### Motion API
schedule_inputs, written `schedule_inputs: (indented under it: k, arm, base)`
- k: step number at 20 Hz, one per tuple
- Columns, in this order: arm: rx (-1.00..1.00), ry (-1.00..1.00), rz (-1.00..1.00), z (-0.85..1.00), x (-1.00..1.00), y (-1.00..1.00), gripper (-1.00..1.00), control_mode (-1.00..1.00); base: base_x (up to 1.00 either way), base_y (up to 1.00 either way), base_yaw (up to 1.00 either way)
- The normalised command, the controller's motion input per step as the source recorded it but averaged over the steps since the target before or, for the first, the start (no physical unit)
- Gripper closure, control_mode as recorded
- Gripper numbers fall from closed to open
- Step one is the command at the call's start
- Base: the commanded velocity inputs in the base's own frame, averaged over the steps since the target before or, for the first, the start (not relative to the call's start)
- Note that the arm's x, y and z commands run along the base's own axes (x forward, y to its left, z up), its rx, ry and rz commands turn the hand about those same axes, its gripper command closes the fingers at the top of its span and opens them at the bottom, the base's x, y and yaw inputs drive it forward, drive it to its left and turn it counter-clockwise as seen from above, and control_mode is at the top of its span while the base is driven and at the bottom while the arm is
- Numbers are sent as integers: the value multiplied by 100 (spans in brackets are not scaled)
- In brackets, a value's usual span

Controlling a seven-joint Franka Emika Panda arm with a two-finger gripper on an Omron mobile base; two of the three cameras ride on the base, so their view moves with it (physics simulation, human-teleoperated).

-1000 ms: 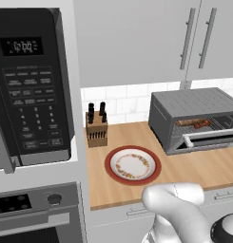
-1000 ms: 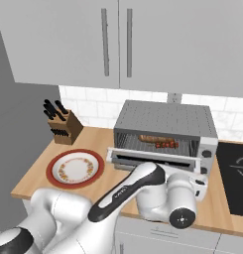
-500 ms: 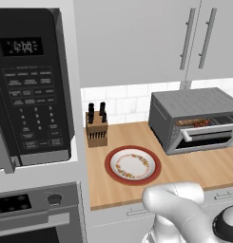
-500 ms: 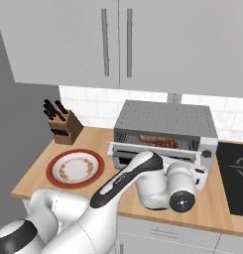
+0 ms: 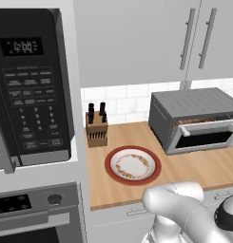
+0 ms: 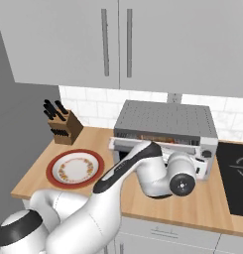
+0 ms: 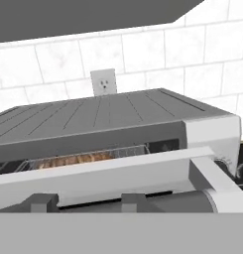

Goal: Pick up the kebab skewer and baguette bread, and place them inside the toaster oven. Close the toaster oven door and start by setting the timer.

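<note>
The toaster oven (image 5: 194, 107) stands at the counter's right end, and its ribbed top (image 7: 108, 116) runs across the hand view. The toaster oven door (image 7: 108, 176) is tilted up, leaving a narrow gap at its top edge. Through that gap a brown strip of food (image 7: 76, 160) lies on the wire rack. I cannot tell the baguette bread from the kebab skewer there. My gripper (image 7: 88, 202) sits at the door's handle, near its upper edge, fingertips (image 7: 41, 202) apart with nothing between them. In the right base view my arm (image 6: 152, 171) covers the oven front (image 6: 165, 121).
An empty red-rimmed plate (image 5: 132, 165) lies mid-counter, with a knife block (image 5: 96, 128) behind it by the tiled wall. A black microwave (image 5: 32, 85) hangs at the left. The oven's knob (image 7: 224, 166) is at its right, and a dark cooktop (image 6: 234, 171) lies beyond.
The toaster oven door has swung upward from about half open to nearly shut. My hand and forearm have risen with it.
</note>
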Motion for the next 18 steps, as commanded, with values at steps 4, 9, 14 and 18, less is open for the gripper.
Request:
schedule_inputs:
  k: [4,9,14,18]
  arm:
    - [0,0,0,-43,50,0,-100,-100]
    - [0,0,0,-54,26,0,-100,-100]
    - [0,0,0,-49,6,1,-100,-100]
    - [0,0,0,-46,7,0,-100,-100]
  base:
    - [0,0,0]
    - [0,0,0]
    - [0,0,0]
    - [0,0,0]
